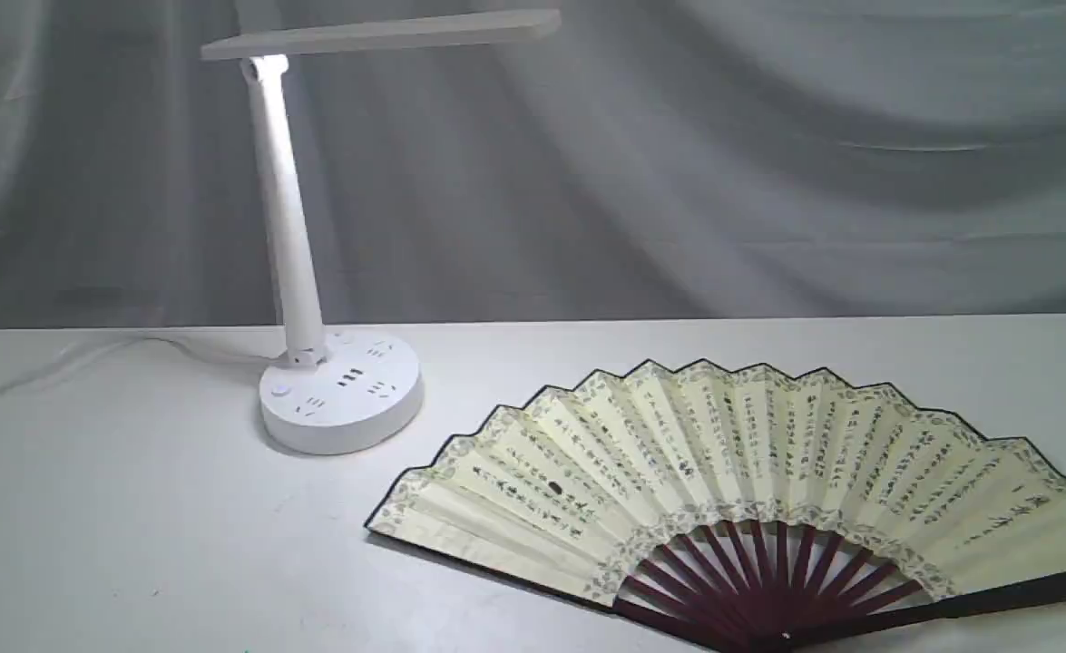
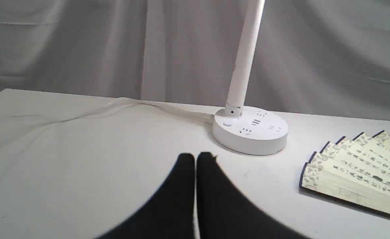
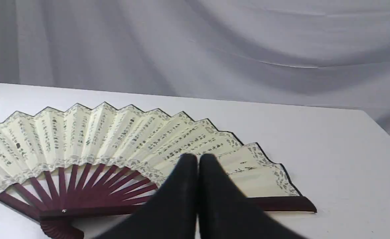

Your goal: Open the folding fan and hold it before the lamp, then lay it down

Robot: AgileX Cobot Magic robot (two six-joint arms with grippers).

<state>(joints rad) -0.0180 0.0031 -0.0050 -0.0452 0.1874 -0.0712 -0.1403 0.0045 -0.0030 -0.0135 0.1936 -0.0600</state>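
Note:
The folding fan [image 1: 732,472] lies spread wide open and flat on the white table [image 1: 133,526], cream pleats with black calligraphy, maroon ribs toward the front; it also shows as fan [image 3: 115,146] and fan [image 2: 364,169]. The white lamp [image 1: 337,390] stands upright at the back left, its bar head [image 1: 378,34] overhead; the lamp base [image 2: 251,131] shows in the left wrist view. My left gripper [image 2: 195,157] is shut on nothing, above bare table short of the lamp base. My right gripper [image 3: 197,158] is shut, empty, hovering over the fan's outer end. Neither gripper appears in the exterior view.
The lamp's white cord [image 2: 115,106] trails across the table away from the base, toward the left in the exterior view. A grey draped curtain [image 1: 678,163] closes off the back. The table's right edge [image 3: 385,132] shows in the right wrist view.

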